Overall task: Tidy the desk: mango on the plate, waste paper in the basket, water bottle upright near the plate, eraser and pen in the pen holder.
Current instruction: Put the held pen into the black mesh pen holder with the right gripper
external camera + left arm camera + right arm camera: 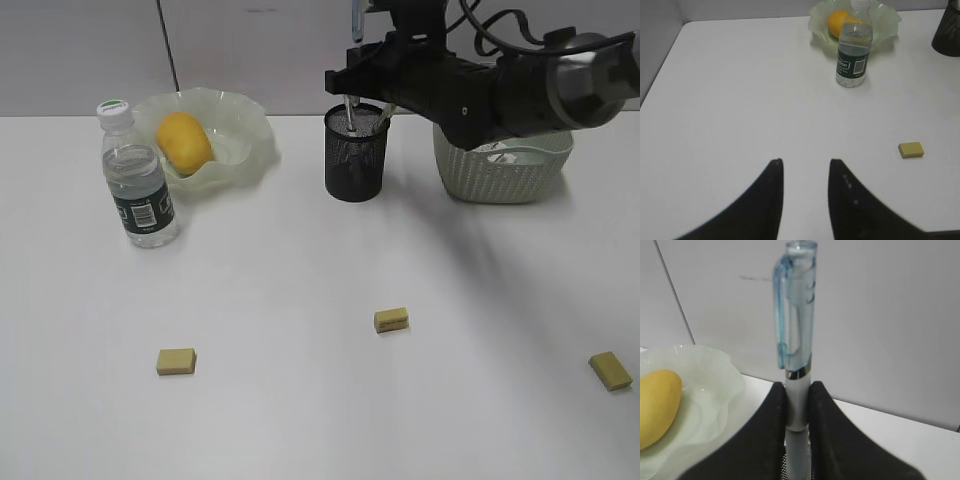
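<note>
Pen (796,340) clamped upright in right end effector (797,390) (above holder).

White desk (300,400) with three erasers (391,320)

A pale grey wall (250,50) stood behind the far edge of the tabletop (300,400), a thin dark line (167,45) ran down it toward the far left corner, and a faint smudge (757,277) marked it higher up.
</note>
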Robot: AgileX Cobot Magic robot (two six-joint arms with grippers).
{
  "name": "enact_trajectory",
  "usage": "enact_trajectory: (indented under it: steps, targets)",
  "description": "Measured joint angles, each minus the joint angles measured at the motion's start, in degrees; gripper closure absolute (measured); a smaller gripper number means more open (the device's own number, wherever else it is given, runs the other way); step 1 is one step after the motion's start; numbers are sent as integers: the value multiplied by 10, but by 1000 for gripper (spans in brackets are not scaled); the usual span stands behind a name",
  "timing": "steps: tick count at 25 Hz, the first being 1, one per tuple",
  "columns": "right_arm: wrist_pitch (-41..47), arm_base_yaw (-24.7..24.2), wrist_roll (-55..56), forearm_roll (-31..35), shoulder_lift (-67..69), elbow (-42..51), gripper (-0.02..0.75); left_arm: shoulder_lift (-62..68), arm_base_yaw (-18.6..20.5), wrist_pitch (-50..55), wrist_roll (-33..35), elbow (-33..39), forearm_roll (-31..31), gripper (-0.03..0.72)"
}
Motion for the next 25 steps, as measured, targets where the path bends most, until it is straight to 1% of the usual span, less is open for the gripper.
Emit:
enact_trajectory:
  steps: [10, 15, 18, 22, 24, 25]
  targets:
    - [32, 0, 0, 0, 17, 0, 625, 0, 0, 0, 0, 0, 1, 449]
    - [44, 0, 0, 0, 24, 0, 588, 0, 0, 0, 0, 0, 1, 449]
    - [46, 0, 0, 0, 25, 0, 500, 0, 0, 0, 0, 0, 1, 449]
    - [55, 0, 0, 0, 25, 0, 344, 0, 0, 0, 0, 0, 1, 449]
    - [59, 0, 0, 0, 25, 0, 286, 0, 0, 0, 0, 0, 1, 449]
    - [63, 0, 0, 0, 25, 0, 269, 0, 0, 0, 0, 0, 1, 449]
